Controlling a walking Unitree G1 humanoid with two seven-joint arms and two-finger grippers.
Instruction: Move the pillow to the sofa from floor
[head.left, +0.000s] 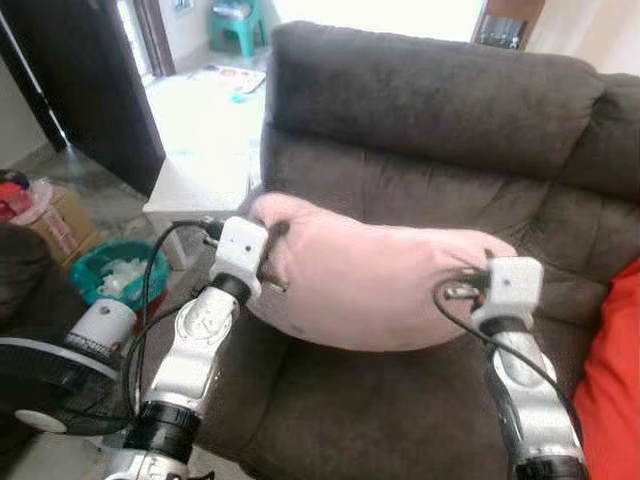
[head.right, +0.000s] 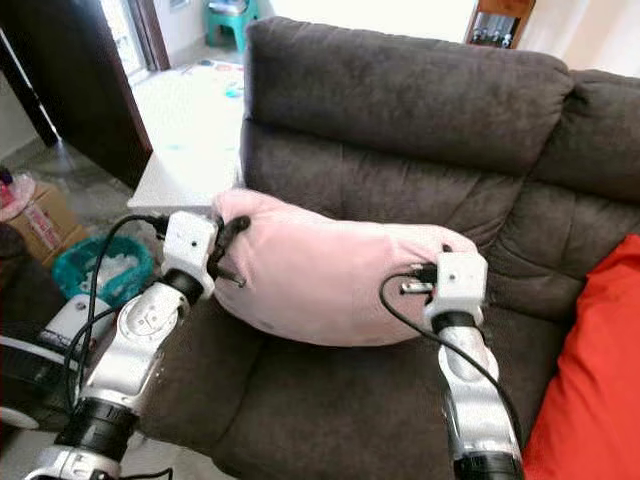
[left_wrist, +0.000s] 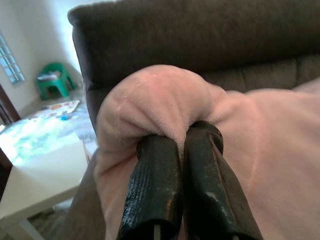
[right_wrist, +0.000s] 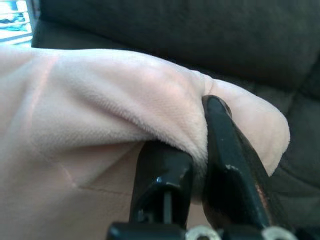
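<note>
Both grippers pinch the pink pillow (head.left: 370, 285) and hold it over the sofa (head.left: 430, 110) seat.

The left gripper (left_wrist: 182, 142) has its two black fingers (left_wrist: 155, 185) closed tight on a bunched fold at the pillow's left end; the right gripper (right_wrist: 200, 145) is clamped the same way on a fold at the right end. The pillow stretches between them, just in front of the brown backrest and above the seat cushion. An orange cushion (head.right: 590, 370) lies at the sofa's right side. Left of the sofa stand a white low table (head.left: 200, 180), a teal basket (head.left: 115, 265) and a black fan (head.left: 45, 385) on the floor, with a green stool (head.left: 238, 22) further back.
</note>
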